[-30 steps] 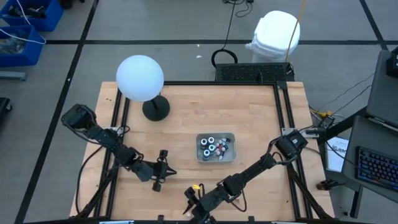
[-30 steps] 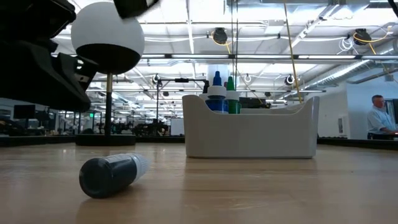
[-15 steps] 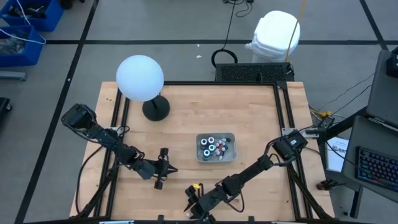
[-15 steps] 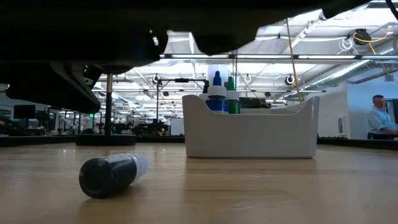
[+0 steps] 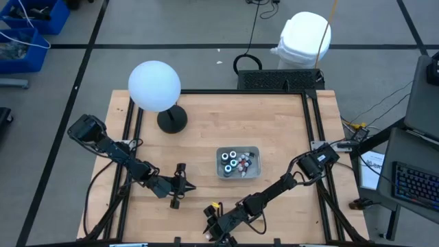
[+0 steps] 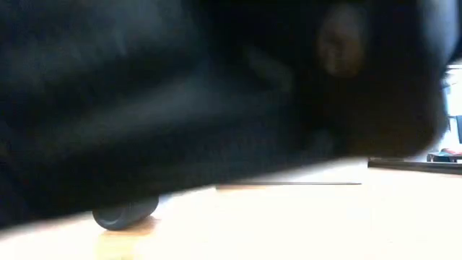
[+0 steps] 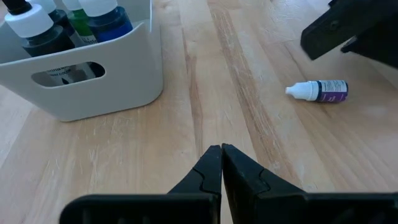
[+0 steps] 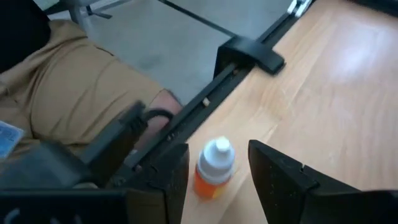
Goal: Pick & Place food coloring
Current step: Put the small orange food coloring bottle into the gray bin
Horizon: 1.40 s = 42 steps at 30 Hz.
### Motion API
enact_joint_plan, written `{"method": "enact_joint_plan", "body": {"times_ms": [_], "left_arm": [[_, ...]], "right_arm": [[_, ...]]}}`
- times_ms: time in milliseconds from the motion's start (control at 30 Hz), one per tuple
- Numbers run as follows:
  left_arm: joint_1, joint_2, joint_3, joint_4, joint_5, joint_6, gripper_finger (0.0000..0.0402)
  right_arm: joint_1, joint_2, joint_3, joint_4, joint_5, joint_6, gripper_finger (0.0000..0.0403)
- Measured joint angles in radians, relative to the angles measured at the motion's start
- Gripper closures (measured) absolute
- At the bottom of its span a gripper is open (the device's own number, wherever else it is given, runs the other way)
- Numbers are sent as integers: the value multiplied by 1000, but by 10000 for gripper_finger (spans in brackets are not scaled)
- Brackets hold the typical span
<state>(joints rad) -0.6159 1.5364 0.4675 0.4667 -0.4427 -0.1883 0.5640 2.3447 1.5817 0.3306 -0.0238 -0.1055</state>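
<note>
Filling the low view, a dark arm hides most; right gripper (image 8: 217, 171) straddles an orange bottle (image 8: 213, 168), jaws apart; left gripper (image 7: 221, 155) pinched closed.

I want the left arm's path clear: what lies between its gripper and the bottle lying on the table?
Only bare wood lies between the shut left gripper and the purple-labelled bottle, as the left wrist view shows.

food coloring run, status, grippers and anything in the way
Right gripper open, fingers astride orange bottle at near table edge. Left gripper shut, empty, facing bin. Purple bottle lying loose. Nothing blocking.
</note>
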Motion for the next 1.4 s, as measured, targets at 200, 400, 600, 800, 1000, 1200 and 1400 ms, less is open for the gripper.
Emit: {"method": "enact_joint_plan", "body": {"times_ms": [200,400,600,800,1000,1200,1400], "left_arm": [[0,0,0,-1,0,-5,380],[0,0,0,-2,0,-9,380],[0,0,0,-3,0,-9,380],[0,0,0,-3,0,-9,380],[0,0,0,-10,0,-17,380],[-1,0,0,-24,0,-39,380],[-1,0,0,-27,0,-43,380]], "right_arm": [[9,-2,5,1,0,-8,254],[12,-2,5,-6,-3,11,278],[14,-2,5,-6,-4,7,324],[14,-2,5,-5,-3,-16,347],[16,-110,5,-138,109,-64,345],[34,-314,-25,-382,348,-108,346],[7,-609,-263,-414,396,-89,346]]}}
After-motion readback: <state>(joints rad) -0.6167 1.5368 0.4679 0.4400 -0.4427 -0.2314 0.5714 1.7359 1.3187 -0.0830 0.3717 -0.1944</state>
